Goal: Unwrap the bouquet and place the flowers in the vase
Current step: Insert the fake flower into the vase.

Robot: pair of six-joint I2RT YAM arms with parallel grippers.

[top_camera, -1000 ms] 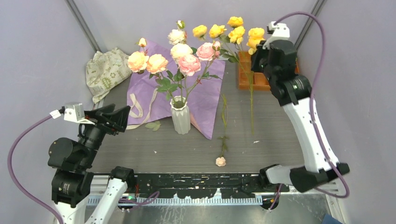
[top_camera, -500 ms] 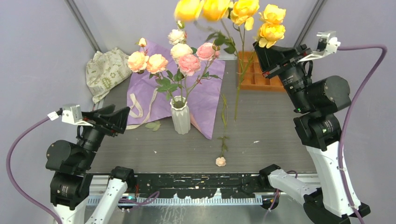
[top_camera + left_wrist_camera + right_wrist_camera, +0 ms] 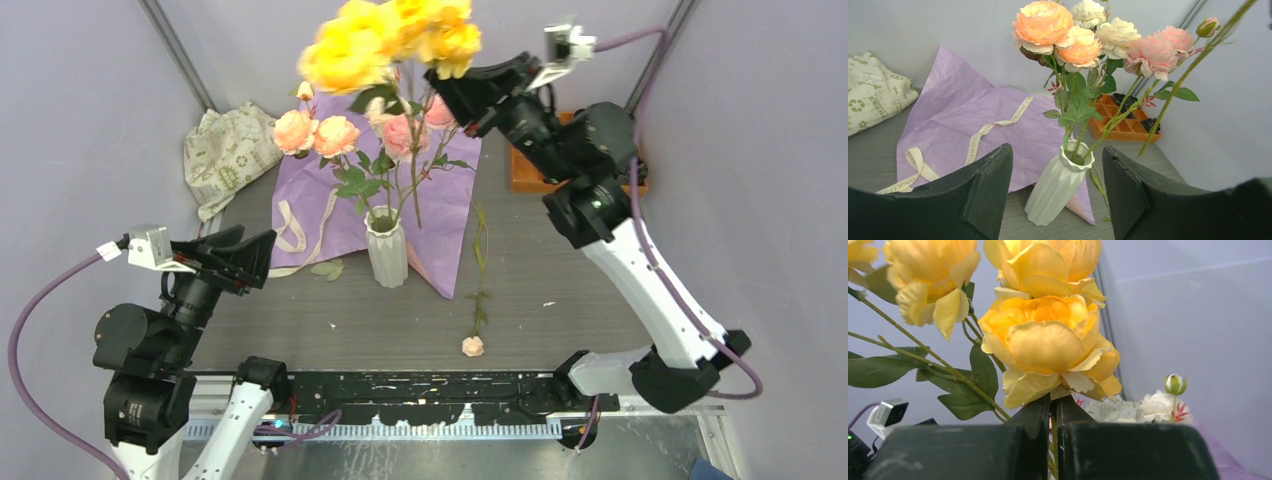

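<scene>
The white ribbed vase (image 3: 387, 250) (image 3: 1058, 187) stands mid-table and holds peach, pink and cream flowers (image 3: 318, 132) (image 3: 1083, 35). My right gripper (image 3: 440, 85) (image 3: 1053, 402) is shut on the stem of a yellow rose spray (image 3: 385, 40) (image 3: 1048, 340), held high above the vase. The stem's lower end (image 3: 1153, 130) hangs in the air just right of the vase mouth. The bouquet's paper (image 3: 445, 200) (image 3: 973, 115) lies spread flat, purple face up, with the cream ribbon (image 3: 295, 235) (image 3: 983, 132) on it. My left gripper (image 3: 262, 255) (image 3: 1057, 149) is open and faces the vase from the left, apart from it.
A loose stem with a pink bud (image 3: 473, 345) lies on the table right of the vase. An orange compartment tray (image 3: 530, 170) (image 3: 1120, 125) sits at the back right, partly behind my right arm. A patterned cloth bag (image 3: 225, 150) (image 3: 870, 92) lies at the back left.
My right arm has swung left with the yellow spray, from over the orange tray to above the vase. The left arm has barely moved.
</scene>
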